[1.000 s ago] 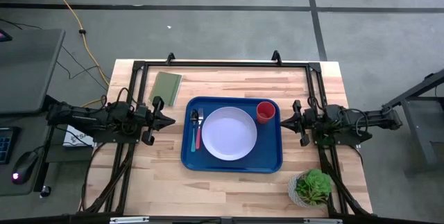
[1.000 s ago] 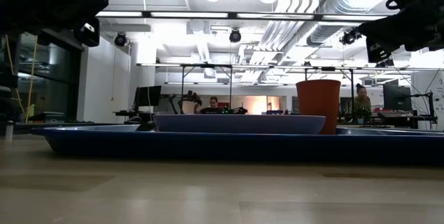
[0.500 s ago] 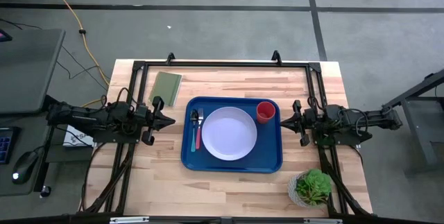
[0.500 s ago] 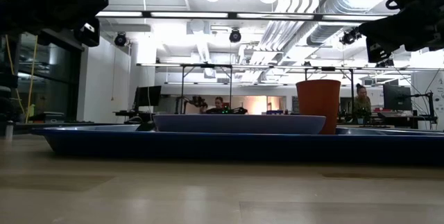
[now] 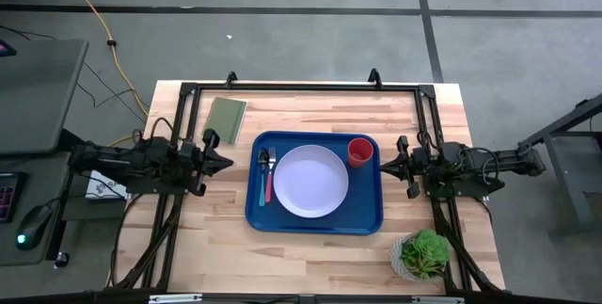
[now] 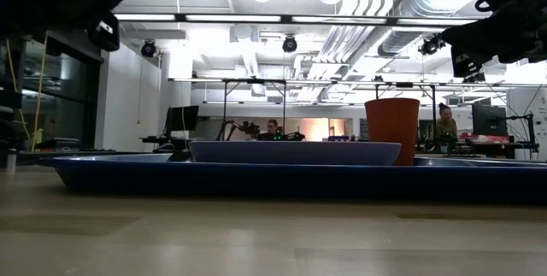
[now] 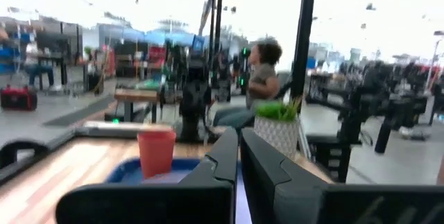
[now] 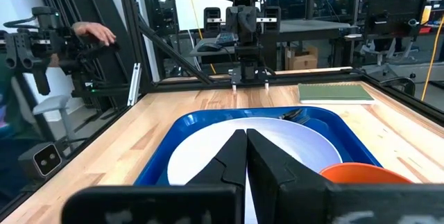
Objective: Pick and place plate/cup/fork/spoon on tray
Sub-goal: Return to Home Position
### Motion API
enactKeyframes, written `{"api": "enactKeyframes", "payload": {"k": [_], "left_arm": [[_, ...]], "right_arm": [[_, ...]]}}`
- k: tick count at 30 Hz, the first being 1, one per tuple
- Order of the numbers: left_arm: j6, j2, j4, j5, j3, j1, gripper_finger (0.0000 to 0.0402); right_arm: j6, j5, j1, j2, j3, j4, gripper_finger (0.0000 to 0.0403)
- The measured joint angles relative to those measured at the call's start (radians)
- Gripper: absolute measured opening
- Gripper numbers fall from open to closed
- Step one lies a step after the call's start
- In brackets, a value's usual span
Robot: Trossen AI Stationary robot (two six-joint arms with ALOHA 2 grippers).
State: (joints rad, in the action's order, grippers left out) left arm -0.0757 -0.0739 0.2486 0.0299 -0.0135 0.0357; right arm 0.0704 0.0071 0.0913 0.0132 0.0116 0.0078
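The blue tray (image 5: 259, 212) lies mid-table. On it rest the pale plate (image 5: 309, 181), the red cup (image 5: 360, 152) at its far right corner, and the pink-handled fork (image 5: 269, 186) and teal-handled spoon (image 5: 262, 183) side by side along its left edge. My left gripper (image 5: 229, 163) is shut and empty, raised left of the tray. My right gripper (image 5: 382, 164) is shut and empty, raised right of the tray near the cup. The cup (image 7: 156, 152) shows in the left wrist view, the plate (image 8: 236, 156) in the right.
An olive-green pad (image 5: 224, 118) lies at the far left of the table. A potted green plant (image 5: 422, 255) stands at the near right corner. A black frame (image 5: 301, 88) runs along the table's far edge and sides. People show in the room beyond.
My left gripper has drawn back a little toward the table's left edge, staying shut. Nothing on the tray has moved.
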Motion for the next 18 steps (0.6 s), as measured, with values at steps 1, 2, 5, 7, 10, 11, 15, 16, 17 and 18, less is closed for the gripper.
{"api": "enactKeyframes", "payload": {"k": [1, 2, 5, 7, 10, 11, 15, 16, 17, 18], "left_arm": [[0.000, 0.018, 0.002, 0.000, 0.000, 0.000, 0.0000], [0.000, 0.033, 0.004, 0.000, 0.000, 0.001, 0.0000], [0.000, 0.073, 0.005, 0.000, 0.000, 0.002, 0.0000], [0.000, 0.070, 0.014, -0.001, 0.000, 0.002, 0.0000], [0.000, 0.071, 0.020, 0.000, 0.000, 0.003, 0.0000], [0.000, 0.071, 0.009, 0.000, 0.000, 0.003, 0.0000], [0.000, 0.071, 0.004, 0.000, 0.000, 0.003, 0.0000], [0.000, 0.070, 0.003, 0.000, 0.000, 0.003, 0.0000], [0.000, 0.071, 0.003, 0.000, 0.000, 0.003, 0.0000], [0.000, 0.071, 0.003, 0.000, 0.000, 0.003, 0.0000]], "right_arm": [[0.000, 0.000, 0.000, 0.000, 0.000, 0.000, 0.0000], [0.000, 0.000, 0.000, 0.000, 0.000, 0.000, 0.0000], [0.000, 0.000, 0.000, 0.000, 0.000, 0.000, 0.0000], [0.000, 0.000, 0.000, 0.000, 0.000, 0.000, 0.0000], [0.000, 0.000, 0.000, 0.000, 0.000, 0.000, 0.0000], [0.000, 0.000, 0.000, 0.000, 0.000, 0.000, 0.0000], [0.000, 0.000, 0.000, 0.000, 0.000, 0.000, 0.0000], [0.000, 0.000, 0.000, 0.000, 0.000, 0.000, 0.0000], [0.000, 0.000, 0.000, 0.000, 0.000, 0.000, 0.0000], [0.000, 0.000, 0.000, 0.000, 0.000, 0.000, 0.0000]]}}
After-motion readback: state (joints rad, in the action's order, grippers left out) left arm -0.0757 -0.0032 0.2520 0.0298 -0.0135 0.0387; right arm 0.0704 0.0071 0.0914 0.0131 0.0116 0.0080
